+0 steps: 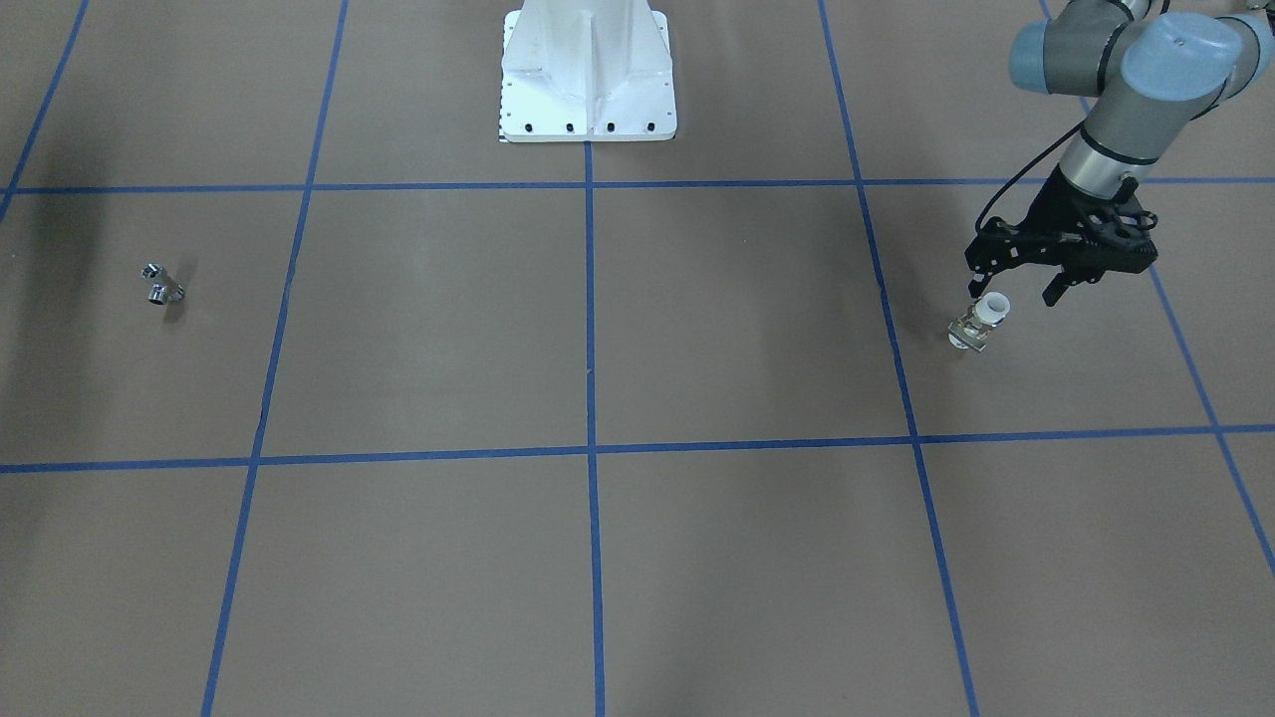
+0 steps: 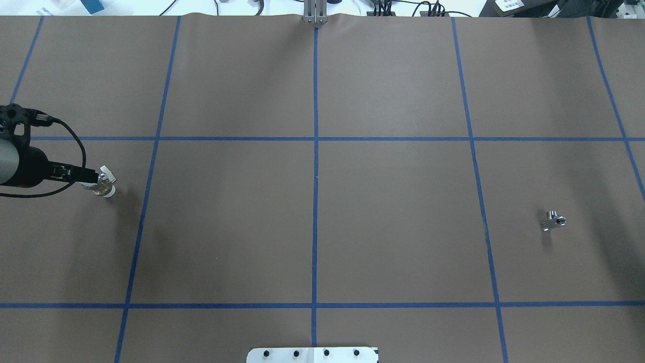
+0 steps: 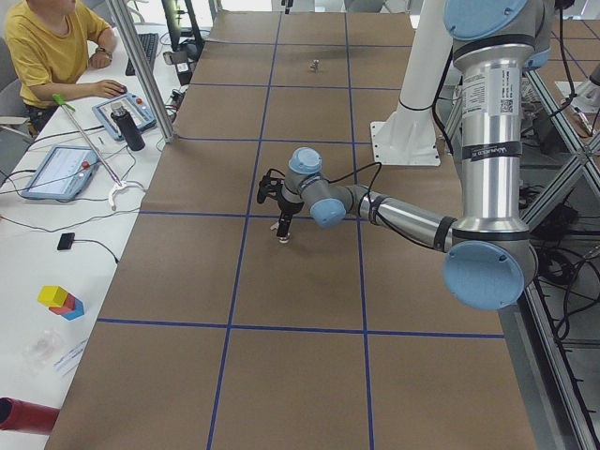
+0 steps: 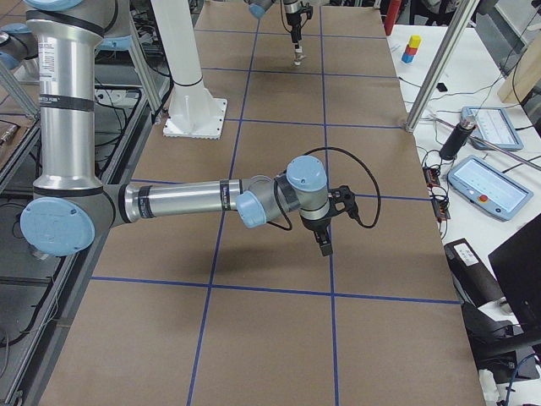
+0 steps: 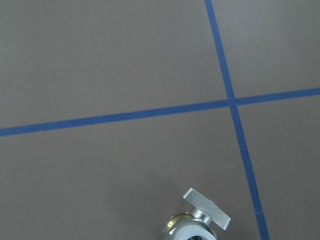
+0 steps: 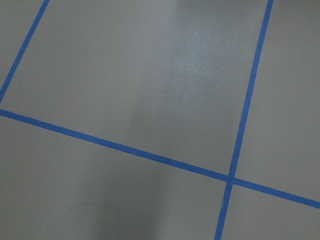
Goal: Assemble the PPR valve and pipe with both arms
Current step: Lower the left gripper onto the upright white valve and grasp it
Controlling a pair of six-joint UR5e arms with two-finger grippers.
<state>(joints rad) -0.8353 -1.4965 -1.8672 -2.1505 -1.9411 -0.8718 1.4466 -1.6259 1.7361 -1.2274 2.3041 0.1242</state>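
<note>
The PPR valve stands on the brown table, white collar up, with its flat tab showing in the left wrist view. It also shows in the overhead view. My left gripper is open and hangs just above and behind the valve, one finger next to the collar. The chrome pipe lies alone on the far side of the table, seen from overhead too. My right gripper shows mainly in the right side view, held above the table. I cannot tell whether it is open or shut.
The white pedestal base stands at the robot's edge of the table. Blue tape lines grid the brown surface. A seated operator and tablets are at a side bench. The right wrist view shows only bare table and tape.
</note>
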